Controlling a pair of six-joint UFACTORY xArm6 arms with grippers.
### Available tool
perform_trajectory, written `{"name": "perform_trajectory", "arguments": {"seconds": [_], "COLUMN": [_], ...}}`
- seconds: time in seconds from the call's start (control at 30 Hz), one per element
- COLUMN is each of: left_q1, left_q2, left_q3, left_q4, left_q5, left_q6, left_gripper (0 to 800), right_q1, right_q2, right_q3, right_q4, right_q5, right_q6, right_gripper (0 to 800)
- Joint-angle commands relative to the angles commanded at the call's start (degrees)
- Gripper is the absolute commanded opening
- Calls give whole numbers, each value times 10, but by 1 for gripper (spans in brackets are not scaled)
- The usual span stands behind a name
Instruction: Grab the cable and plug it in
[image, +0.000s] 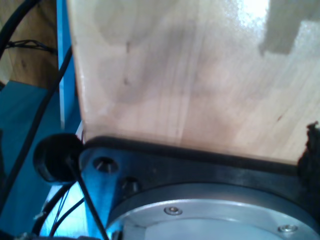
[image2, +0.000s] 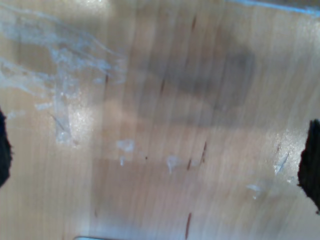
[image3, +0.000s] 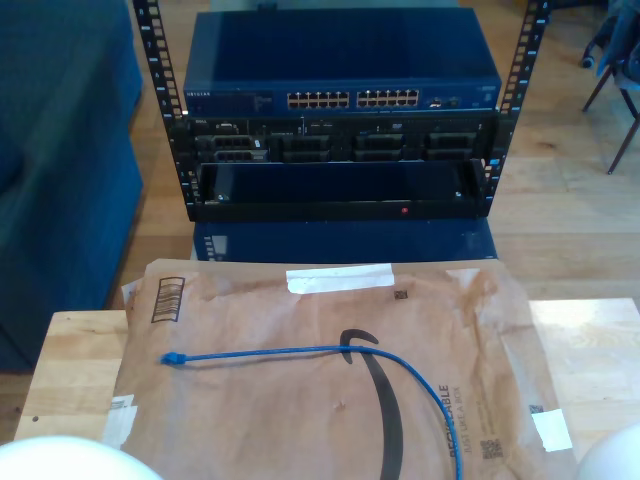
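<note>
The rack (image3: 340, 110) stands beyond the counter's (image3: 75, 360) far edge, its switch (image3: 340, 95) showing two rows of ports toward the counter, presumably the cable's destination. A flattened paper mailer (image3: 300, 420) covers most of the counter top, likely laid to protect the wood. On it lies the cable (image3: 300, 351), untouched: one blue plug (image3: 172, 358) rests near the mailer's edge on the exterior view's left, and the cord runs across the middle, then curves down toward the near edge, where its other end leaves the frame. Both wrist cams look down on bare wood (image: 190, 75), w/ a black base plate (image: 200, 165) in the first. My first end effector and my second end effector: dark finger tips (image2: 311, 165) at the frame edges, so can't tell whether clenched or released. Grab not yet begun, by the look of it.
</note>
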Motion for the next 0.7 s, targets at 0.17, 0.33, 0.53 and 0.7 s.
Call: {"name": "perform_trajectory", "arguments": {"seconds": [0.17,0.33,0.53,0.7], "left_q1": [0,0,0,0], "left_q2": [0,0,0,0], "left_q3": [0,0,0,0], "left_q4": [0,0,0,0], "left_q5": [0,0,0,0], "left_q6": [0,0,0,0], "left_gripper": [800,800,800,800], "right_q1": [0,0,0,0], "right_q2": [0,0,-1,0], "right_q3": [0,0,0,0], "right_q4": [-1,0,-1,-1], "right_q5": [0,0,0,0], "right_q6": [0,0,0,0], "right_gripper": [799,799,799,799]}}
